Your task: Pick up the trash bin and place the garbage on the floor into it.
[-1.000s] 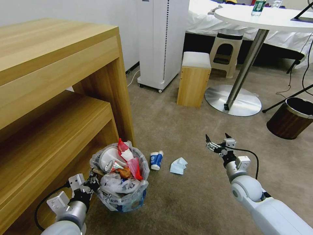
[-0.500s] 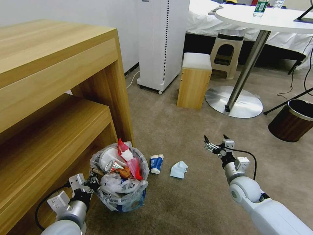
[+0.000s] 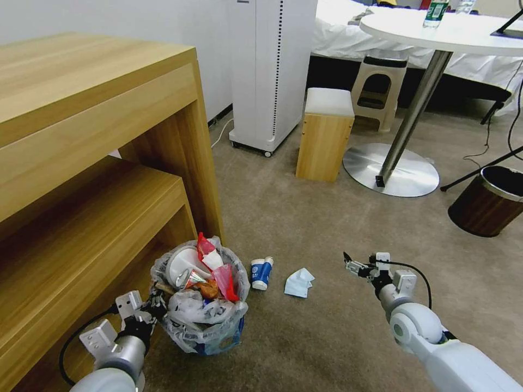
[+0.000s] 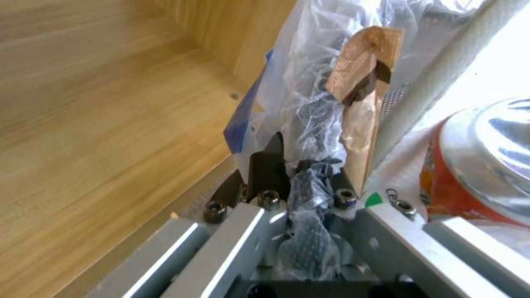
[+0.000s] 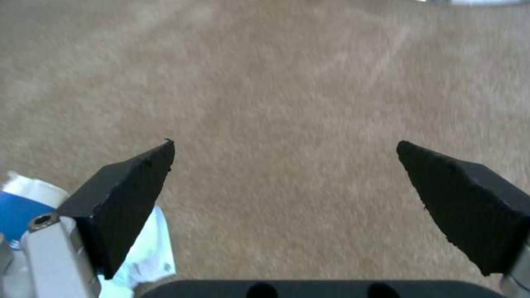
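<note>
Wood of the desk (image 3: 81,163) crowds my left, with the trash bin (image 3: 202,305) on the floor (image 3: 305,218) beside it, my left claw (image 3: 152,305) clamped on its bag. I'm mid-collection: my right claw (image 3: 359,267), spread open, needs to reach the tissue (image 3: 298,282), then the blue-white cup (image 3: 261,270).

blue-white cup (image 5: 19,207) cut off, carpet (image 5: 287,82) blurred

Left tool (image 3: 155,305) pinched closed low at left; right tool (image 3: 359,265) spread wide, reaching forward.
</note>
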